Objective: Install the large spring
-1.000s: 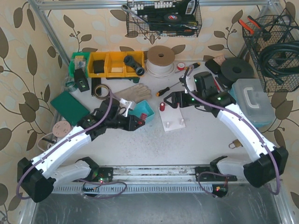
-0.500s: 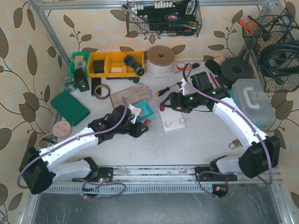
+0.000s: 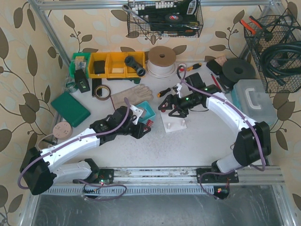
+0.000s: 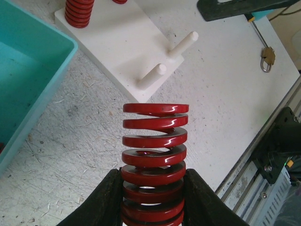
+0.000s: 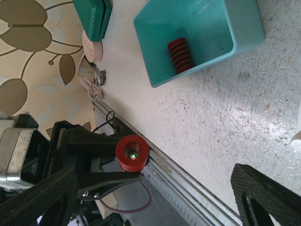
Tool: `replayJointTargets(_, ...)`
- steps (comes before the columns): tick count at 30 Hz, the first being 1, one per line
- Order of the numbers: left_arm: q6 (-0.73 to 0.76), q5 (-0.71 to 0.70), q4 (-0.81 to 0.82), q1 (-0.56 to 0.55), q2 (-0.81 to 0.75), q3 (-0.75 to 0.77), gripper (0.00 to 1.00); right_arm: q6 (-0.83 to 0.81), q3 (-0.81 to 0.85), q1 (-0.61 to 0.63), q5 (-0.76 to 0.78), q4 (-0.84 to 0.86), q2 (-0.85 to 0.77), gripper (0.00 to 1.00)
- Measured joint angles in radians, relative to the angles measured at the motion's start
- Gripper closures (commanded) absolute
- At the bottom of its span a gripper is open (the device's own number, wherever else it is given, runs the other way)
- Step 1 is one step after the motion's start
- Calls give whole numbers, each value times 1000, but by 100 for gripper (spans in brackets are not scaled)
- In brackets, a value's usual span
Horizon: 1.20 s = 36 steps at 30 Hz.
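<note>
My left gripper [image 4: 150,176] is shut on the large red spring [image 4: 155,141], held lying with its free end toward the white peg board [image 4: 117,42]. Two bare white pegs [image 4: 181,43] stick out of the board's near part; another red spring [image 4: 79,10] sits on a peg at its far end. In the top view the left gripper [image 3: 143,128] and spring [image 3: 148,125] are just left of the board [image 3: 175,125]. My right gripper [image 3: 167,107] hovers open over the board's far end. It is open and empty in its wrist view [image 5: 155,197], which shows the held spring [image 5: 132,153] end-on.
A teal bin [image 5: 244,23] holding a smaller red spring [image 5: 179,54] lies left of the board. A padlock [image 3: 236,145] lies at the front right. A glove [image 3: 134,94], a tape roll [image 3: 162,59], yellow bins [image 3: 113,63] and a plastic case [image 3: 254,101] stand behind.
My left gripper has sunk a little, still holding the spring beside the teal bin. My right arm has swung left, its gripper now over the board's far end.
</note>
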Motion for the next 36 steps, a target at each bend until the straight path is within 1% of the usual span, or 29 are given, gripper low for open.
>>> replayJointTargets(4,2,-2,2,-14,5,0,100,0,6,11,-43,0,51,14)
replayJointTargets(10,8,-22,2,-48,5,0,100,-5,29,66,-126,8,135,17)
replayJointTargets(14,9,-29,1,-57,8,0,100,-15,30,87,-174,13,167,22)
replayJointTargets(19,9,-50,1,-61,8,0,100,-32,30,95,-219,13,198,25)
replayJointTargets(23,9,-52,1,-61,8,0,100,-45,30,112,-238,13,213,31)
replayJointTargets(25,9,-53,2,-61,8,0,100,-52,30,123,-245,11,219,32)
replayJointTargets(28,9,-54,1,-61,8,0,100,-57,30,134,-249,12,225,39)
replayJointTargets(32,9,-54,1,-61,8,0,100,-60,31,140,-253,12,236,41)
replayJointTargets(36,9,-54,1,-61,8,0,100,-60,32,140,-253,13,243,47)
